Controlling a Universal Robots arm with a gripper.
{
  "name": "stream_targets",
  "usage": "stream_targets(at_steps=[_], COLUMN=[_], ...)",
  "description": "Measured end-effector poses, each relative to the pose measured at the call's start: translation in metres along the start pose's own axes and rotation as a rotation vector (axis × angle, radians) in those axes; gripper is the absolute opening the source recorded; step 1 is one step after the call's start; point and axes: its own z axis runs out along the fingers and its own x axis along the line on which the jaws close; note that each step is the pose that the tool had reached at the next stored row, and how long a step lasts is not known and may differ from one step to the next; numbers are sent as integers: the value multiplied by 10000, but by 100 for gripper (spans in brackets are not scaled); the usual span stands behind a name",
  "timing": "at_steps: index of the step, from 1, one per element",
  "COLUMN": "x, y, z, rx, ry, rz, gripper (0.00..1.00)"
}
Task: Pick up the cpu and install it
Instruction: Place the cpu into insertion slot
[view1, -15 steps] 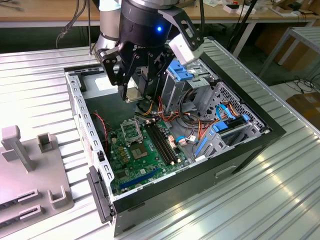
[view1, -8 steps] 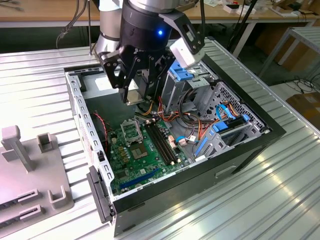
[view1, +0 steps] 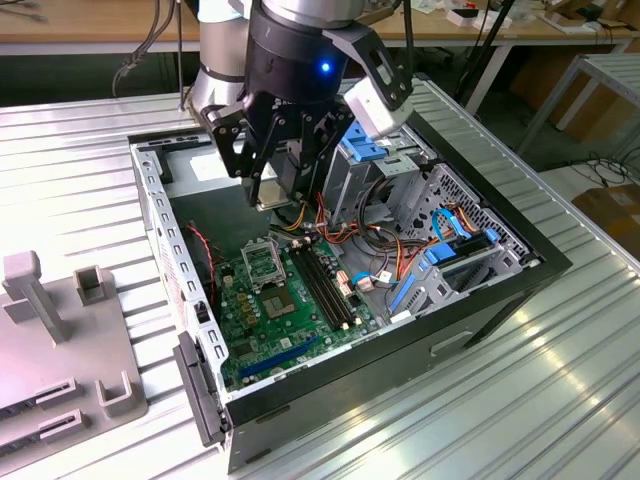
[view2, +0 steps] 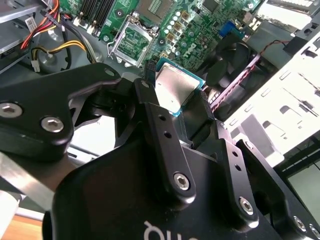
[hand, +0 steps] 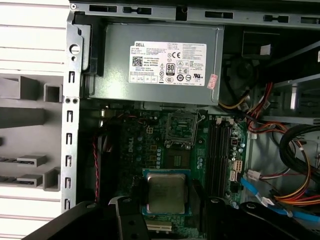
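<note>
First wrist view is showing the end effector (hand: 168, 200) clenching the cpu (hand: 166, 192) by two opposite edges, holding it flat in the air over the green board (hand: 150, 150) inside the open computer case (hand: 72, 100), likely to keep it square to the empty socket (hand: 181, 129).

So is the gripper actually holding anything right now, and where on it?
Yes, the gripper holds the cpu, pinched by two opposite edges between its fingers, above the motherboard.
</note>
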Motion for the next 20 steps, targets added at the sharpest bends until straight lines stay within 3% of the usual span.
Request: stream_targets(at_steps=[20], x=[-34], y=[-10], z=[76], rx=[1], ry=[0], rz=[0], gripper=[47])
